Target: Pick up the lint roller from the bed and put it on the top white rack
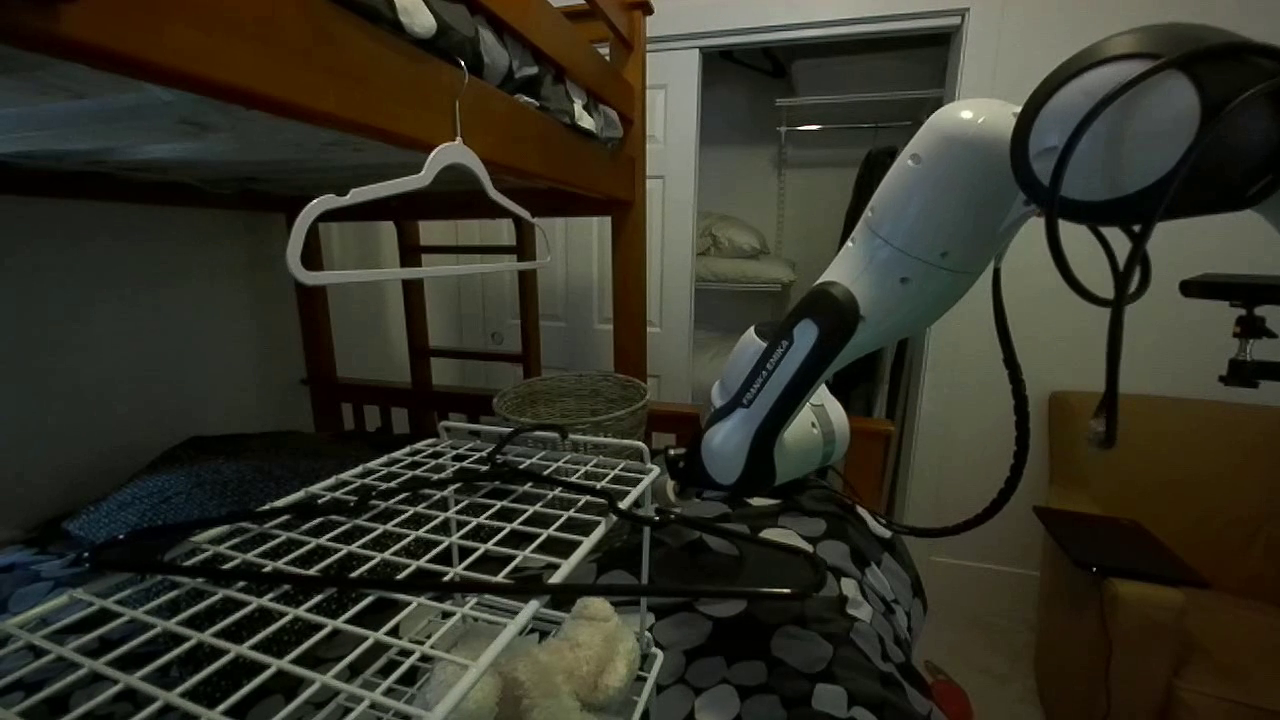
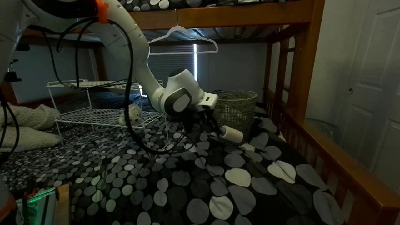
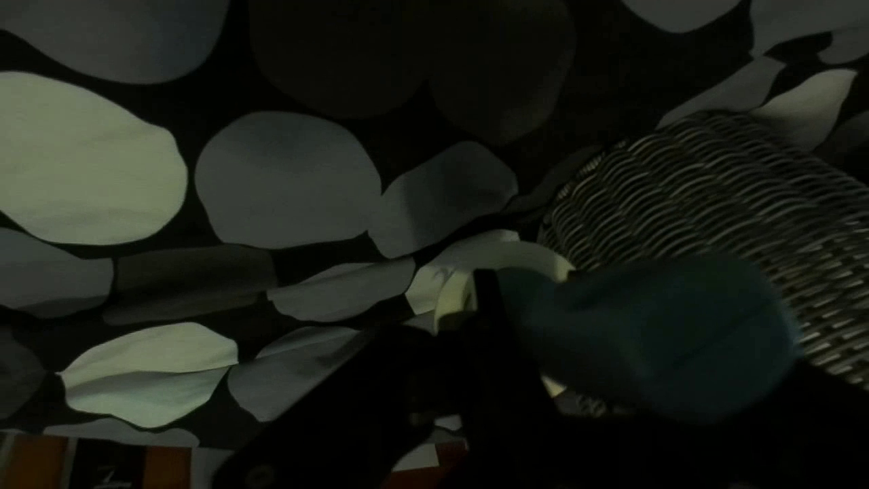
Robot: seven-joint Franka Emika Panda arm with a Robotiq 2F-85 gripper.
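the dotted bed point(image 2: 178, 197) carries the white rack point(image 1: 400, 540), a wicker basket point(image 2: 236, 109) and a cream heap point(image 2: 34, 137).

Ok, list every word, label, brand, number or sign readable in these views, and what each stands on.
"FRANKA EMIKA": on the robot arm, in an exterior view.
A pale mark on a dark patch, wrist view's lower left: too small and blurred to read.
On the lint roller: no lettering can be made out.

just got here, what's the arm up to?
The robot arm has its gripper at the lint roller, low over the bed beside the wicker basket. The gripper is shut on it, but I can't tell whether the roller is clear of the bed. It isn't on the top white rack yet.
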